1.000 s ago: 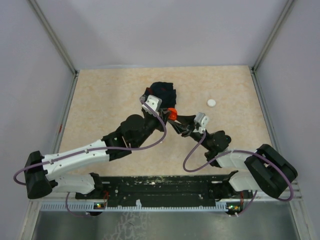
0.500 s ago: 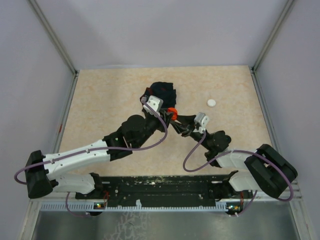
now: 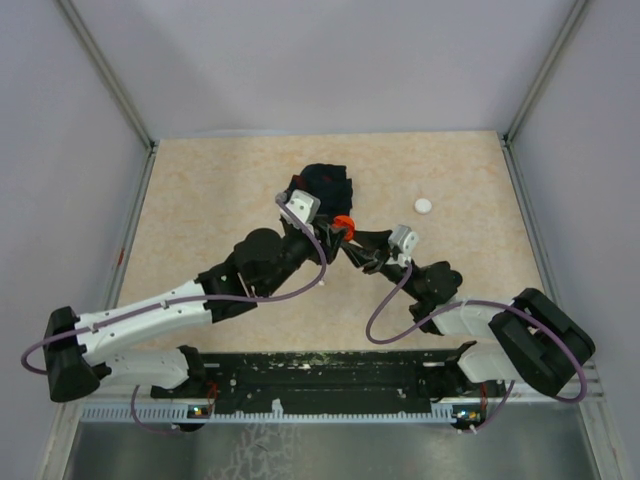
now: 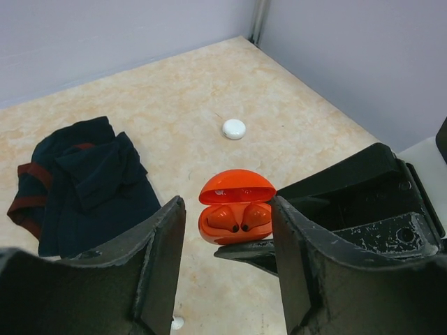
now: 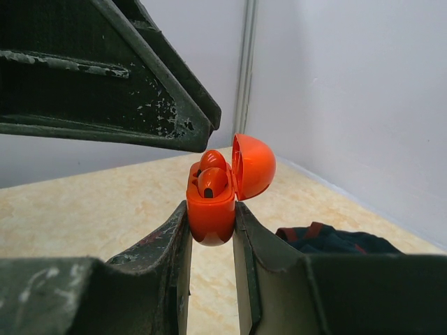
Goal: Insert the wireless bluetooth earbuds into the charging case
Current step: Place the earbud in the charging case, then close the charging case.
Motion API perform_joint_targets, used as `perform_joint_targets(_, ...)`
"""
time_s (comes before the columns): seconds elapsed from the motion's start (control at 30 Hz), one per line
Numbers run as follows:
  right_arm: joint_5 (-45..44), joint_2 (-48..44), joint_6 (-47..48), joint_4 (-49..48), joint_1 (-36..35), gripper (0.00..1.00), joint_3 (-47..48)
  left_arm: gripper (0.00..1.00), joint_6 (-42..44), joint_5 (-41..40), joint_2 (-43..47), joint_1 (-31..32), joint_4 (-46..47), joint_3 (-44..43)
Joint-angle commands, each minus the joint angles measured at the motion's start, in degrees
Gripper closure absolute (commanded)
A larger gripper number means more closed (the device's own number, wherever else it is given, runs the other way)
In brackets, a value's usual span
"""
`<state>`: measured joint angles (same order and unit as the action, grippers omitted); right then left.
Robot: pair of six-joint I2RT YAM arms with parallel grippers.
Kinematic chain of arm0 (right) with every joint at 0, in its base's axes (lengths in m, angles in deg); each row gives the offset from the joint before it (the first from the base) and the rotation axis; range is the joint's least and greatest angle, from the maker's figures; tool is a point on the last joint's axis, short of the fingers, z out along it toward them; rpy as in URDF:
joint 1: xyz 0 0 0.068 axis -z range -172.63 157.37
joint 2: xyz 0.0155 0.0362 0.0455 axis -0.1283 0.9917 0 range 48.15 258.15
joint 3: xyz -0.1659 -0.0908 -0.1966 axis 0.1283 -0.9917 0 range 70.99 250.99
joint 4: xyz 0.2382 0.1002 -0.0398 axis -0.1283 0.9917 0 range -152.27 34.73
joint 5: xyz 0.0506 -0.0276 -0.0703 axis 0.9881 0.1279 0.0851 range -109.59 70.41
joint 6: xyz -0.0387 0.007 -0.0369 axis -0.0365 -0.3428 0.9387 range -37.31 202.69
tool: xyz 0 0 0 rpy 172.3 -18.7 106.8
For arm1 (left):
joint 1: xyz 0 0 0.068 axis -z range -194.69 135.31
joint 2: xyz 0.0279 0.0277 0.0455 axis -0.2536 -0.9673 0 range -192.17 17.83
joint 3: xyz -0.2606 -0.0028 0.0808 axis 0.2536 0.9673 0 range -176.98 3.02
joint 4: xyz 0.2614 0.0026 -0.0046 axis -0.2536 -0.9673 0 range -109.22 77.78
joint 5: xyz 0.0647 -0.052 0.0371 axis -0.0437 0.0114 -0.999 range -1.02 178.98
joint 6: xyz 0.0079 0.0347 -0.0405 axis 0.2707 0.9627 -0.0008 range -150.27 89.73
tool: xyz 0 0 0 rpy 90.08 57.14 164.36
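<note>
Leftmost on the speckled beige table (image 4: 181, 91), seen from the left wrist, a crumpled navy cloth with red trim (image 4: 84, 181), lying flat and well apart from the case; next, the left gripper (image 4: 225, 206), jaws parted wide and holding nothing, one dark finger (image 4: 157, 258) on either side of the case with a clear gap only on the left, touching neither flank; between those fingers and lifted off the table, the orange charging case (image 4: 234, 230), upright, lid hinged back and standing open; seated in its two wells, the wireless bluetooth earbuds (image 4: 223, 218), both orange-red with small dark tips, side by side, already inside the case; below and to the right, the right gripper (image 5: 210, 220), jaws closed tight on the lower half of the case, pads (image 5: 178, 234) pressed against both flanks, open lid leaning off to the right in the right wrist view; farther back and to the right, a small round white disc (image 4: 234, 128), alone on the table, apart from case, cloth and both grippers
</note>
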<state>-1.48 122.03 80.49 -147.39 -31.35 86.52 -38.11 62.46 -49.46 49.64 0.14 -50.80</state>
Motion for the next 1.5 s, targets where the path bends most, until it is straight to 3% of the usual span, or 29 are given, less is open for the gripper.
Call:
perform_joint_targets(0.0, 1.1, -0.8, -1.2, -3.2, 0.0, 1.0, 0.7, 0.4, -1.4, 7.0, 2.2, -3.3, -5.1, -2.6)
perform_joint_targets(0.2, 2.7, -2.2, -0.6, -1.4, 0.0, 1.0, -0.2, 0.26, -7.7, 28.8, 4.4, -13.2, -7.2, -2.1)
perform_joint_targets(0.43, 7.4, -3.8, 0.5, 2.3, 0.0, 1.0, 0.8, 0.09, -9.5, 45.3, 4.8, -19.0, -7.6, -2.6)
perform_joint_targets(0.57, 9.9, -3.9, 0.6, 3.5, 0.0, 1.0, 1.9, 0.05, -10.6, 54.0, 3.8, -21.8, -7.4, -2.6)
perform_joint_targets(0.77, 12.7, -3.6, -0.3, 3.8, 0.0, 1.0, 3.6, 0.04, -13.7, 60.3, 2.5, -24.3, -4.5, -1.6)
perform_joint_targets(1.03, 14.9, -1.6, -3.9, 0.0, 0.0, 1.0, 5.1, 0.03, -14.8, 62.8, -0.4, -24.7, -4.7, -2.0)
perform_joint_targets(1.47, 14.2, 3.3, -8.1, -4.0, 0.1, 1.0, 5.1, 0.16, -16.7, 69.2, 1.1, -25.0, -0.2, -1.1)
